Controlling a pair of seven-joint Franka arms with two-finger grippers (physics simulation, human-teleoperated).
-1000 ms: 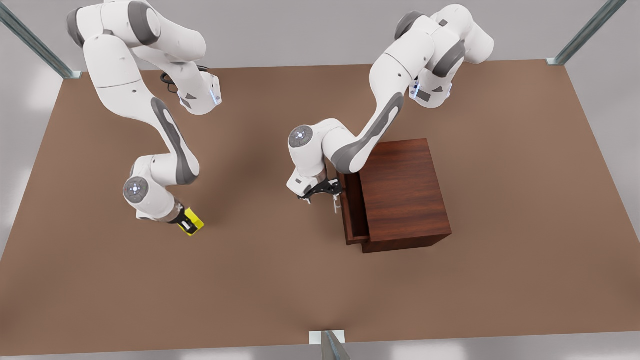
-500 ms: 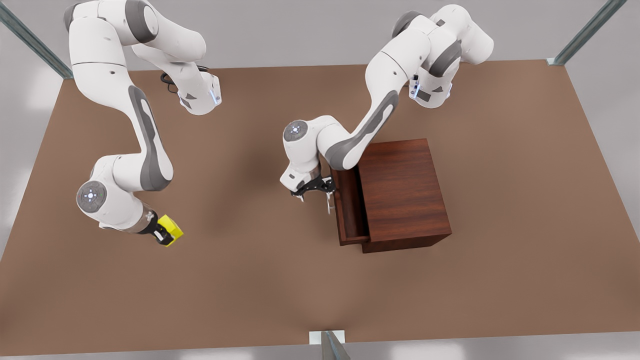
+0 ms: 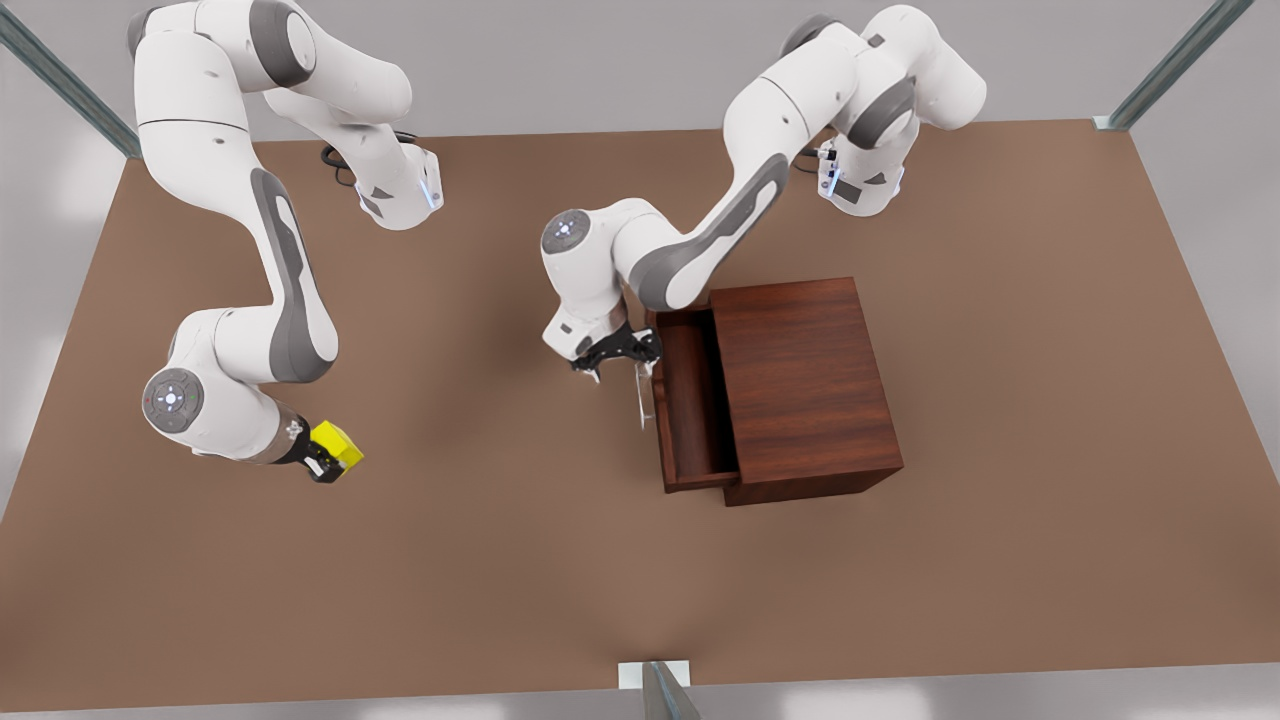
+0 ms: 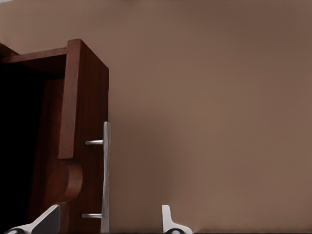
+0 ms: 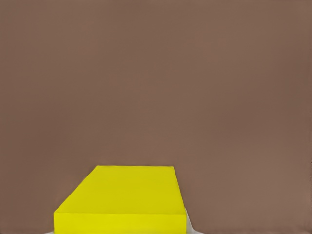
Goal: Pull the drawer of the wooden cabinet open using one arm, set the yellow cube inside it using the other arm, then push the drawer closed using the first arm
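Observation:
The wooden cabinet (image 3: 810, 380) stands right of centre in the front view, with its drawer (image 3: 690, 400) pulled partly out toward the front view's left. My left gripper (image 3: 620, 365) is at the drawer's silver bar handle (image 3: 640, 395). In the left wrist view the handle (image 4: 106, 170) runs between my left gripper's (image 4: 108, 222) spread fingertips, so it is open astride the bar. At the front view's left, my right gripper (image 3: 325, 460) is shut on the yellow cube (image 3: 337, 447) and holds it above the table. That cube (image 5: 122, 200) sits close in the right wrist view.
A broad brown table (image 3: 500, 560) lies under everything, with metal frame posts (image 3: 1170, 65) at its corners. Both arm bases (image 3: 400, 190) stand along the far edge. Bare tabletop separates the cube from the drawer.
The drawer has slid further out toward the front view's left, following my left gripper. My right arm has carried the cube up and toward the front view's left.

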